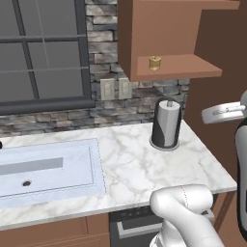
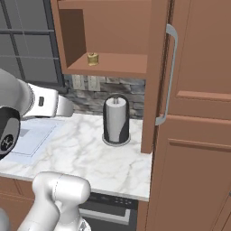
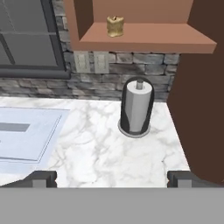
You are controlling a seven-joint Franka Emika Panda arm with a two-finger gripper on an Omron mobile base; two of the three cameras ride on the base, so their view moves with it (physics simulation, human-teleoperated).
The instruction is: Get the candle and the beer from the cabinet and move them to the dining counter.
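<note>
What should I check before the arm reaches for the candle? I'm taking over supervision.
1. Cabinet open: ok.
2. Candle upright on the shelf, in reach line: ok.
3. Gripper open and empty: ok.
4. Paper towel roll stands on the counter below the shelf, apart from the candle: ok.
5. Beer located: cannot tell.

My views are evenly bright and sharp, rendered without glare; soft shade sits inside the cabinet [image 2: 113, 31], upper middle of frame.
</note>
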